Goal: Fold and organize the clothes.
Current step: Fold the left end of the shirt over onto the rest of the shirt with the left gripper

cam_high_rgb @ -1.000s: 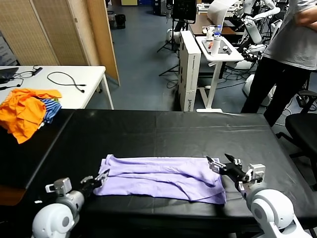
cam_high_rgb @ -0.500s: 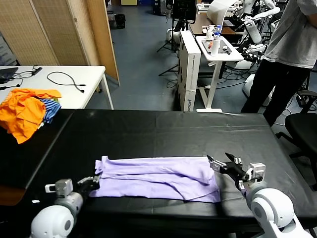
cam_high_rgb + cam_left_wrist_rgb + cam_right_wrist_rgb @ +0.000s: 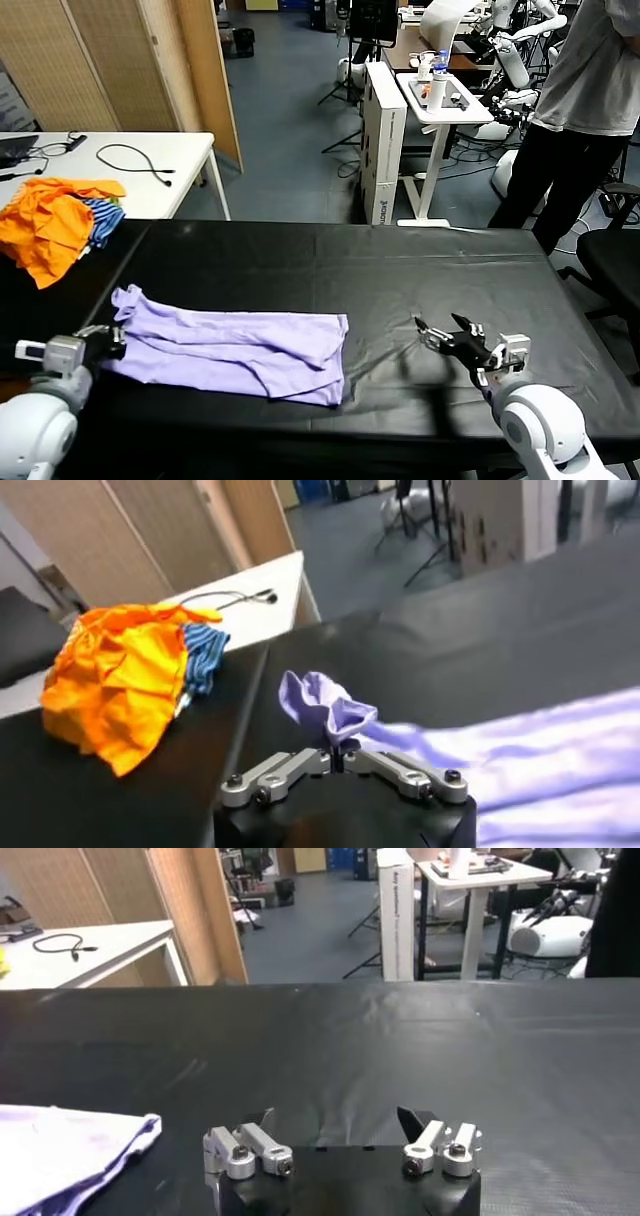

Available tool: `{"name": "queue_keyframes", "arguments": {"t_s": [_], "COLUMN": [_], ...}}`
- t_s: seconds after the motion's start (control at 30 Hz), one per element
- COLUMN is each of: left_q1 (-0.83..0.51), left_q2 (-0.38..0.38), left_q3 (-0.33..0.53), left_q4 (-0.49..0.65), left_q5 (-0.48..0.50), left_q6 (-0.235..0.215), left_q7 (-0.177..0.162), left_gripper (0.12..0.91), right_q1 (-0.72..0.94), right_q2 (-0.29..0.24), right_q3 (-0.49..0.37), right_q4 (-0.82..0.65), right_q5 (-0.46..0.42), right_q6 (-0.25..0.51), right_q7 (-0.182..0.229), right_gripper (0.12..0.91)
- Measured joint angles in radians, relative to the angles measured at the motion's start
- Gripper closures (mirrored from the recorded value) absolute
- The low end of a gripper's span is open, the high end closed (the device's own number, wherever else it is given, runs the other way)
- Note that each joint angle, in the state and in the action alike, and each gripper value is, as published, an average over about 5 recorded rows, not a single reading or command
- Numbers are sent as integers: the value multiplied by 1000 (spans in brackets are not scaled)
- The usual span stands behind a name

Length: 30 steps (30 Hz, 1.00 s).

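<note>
The pale lavender T-shirt point(image 3: 235, 345) lies folded lengthwise on the left half of the black table point(image 3: 400, 270). My left gripper point(image 3: 106, 342) sits at the table's left edge, shut on the shirt's left end. In the left wrist view that gripper point(image 3: 338, 752) pinches a bunched-up fold of the shirt point(image 3: 325, 705). My right gripper point(image 3: 441, 335) hovers low over the bare table, to the right of the shirt and apart from it, open with nothing in it. In the right wrist view the right gripper point(image 3: 336, 1118) stands wide, and the shirt's edge point(image 3: 70, 1148) lies off to one side.
A heap of bright orange garments point(image 3: 48, 225) with a blue-striped cloth point(image 3: 103, 215) sits at the far left, beside a white table point(image 3: 150, 170). A person point(image 3: 590, 100) stands behind the table's far right corner, near a white cart point(image 3: 440, 105) and a black chair point(image 3: 615, 265).
The left gripper has moved left, dragging the shirt across the table. The shirt's right end has slid away from the right gripper, which has stayed open in nearly the same place.
</note>
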Motion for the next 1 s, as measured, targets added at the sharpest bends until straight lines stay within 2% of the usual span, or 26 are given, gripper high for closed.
{"name": "queue_keyframes", "arguments": {"t_s": [0.37,0.63,1.0], "left_q1": [-36,-65,-79], "left_q2": [-188,-325,-455], "left_q3": [194,309,380], "left_q4": [-121,-101,-75], "left_q5": [-232,-274,-273], "left_q6": [6,6,6], "left_q7": [-90,-103,-110], "left_gripper": [859,859,859], "right_q1": [-63,-88,-93], "right_q2": [33,48,52], "right_q3": [21,18,11], "right_q4": [22,23,21], "right_q5": [-44,-63,-72], "right_q6": [8,11,10], "right_q7": [-2,-3,-3], "right_gripper": [118,118,118]}}
